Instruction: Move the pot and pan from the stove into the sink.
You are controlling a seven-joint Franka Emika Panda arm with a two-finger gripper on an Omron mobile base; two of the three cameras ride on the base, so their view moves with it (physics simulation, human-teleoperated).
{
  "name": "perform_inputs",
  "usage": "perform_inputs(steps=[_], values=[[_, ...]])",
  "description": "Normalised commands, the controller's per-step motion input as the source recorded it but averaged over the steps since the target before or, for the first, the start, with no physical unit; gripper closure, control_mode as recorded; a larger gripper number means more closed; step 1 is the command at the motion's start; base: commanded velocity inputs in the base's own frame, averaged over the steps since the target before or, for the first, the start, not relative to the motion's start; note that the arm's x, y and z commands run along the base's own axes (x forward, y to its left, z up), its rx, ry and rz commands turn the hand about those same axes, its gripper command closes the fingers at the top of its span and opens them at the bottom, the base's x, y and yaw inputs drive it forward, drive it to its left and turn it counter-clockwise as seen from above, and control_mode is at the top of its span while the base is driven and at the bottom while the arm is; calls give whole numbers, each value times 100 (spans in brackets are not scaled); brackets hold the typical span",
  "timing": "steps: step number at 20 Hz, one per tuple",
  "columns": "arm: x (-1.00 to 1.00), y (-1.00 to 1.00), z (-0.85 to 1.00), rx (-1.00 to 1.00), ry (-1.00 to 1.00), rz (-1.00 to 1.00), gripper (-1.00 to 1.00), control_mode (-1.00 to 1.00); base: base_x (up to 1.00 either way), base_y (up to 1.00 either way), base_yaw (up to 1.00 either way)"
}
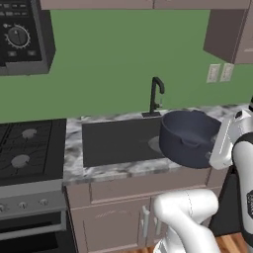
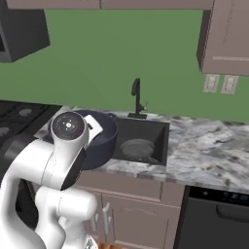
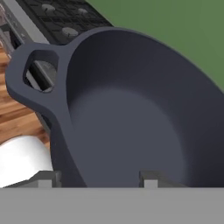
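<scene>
Hand view shows the gripper (image 3: 100,177) clamped across the wall of the pot (image 3: 131,118), one finger inside, one outside. Left base view has the pot tilted above the sink's (image 1: 116,141) right end, basin lying below and leftward

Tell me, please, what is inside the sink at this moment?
The pan lies on the floor of the sink. The pot hangs tilted over the basin's front right part and covers the bottom beneath it.
</scene>
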Motion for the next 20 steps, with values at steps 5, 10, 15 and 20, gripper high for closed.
perform_inputs(steps=[5,10,15,20], values=[[0,0,0,0,0,0,100,100,41,-28,0],[0,0,0,0,0,0,100,100,37,-41,0],[0,0,0,0,0,0,100,100,18,-47,1],[0,0,0,0,0,0,100,100,0,-6,0]])
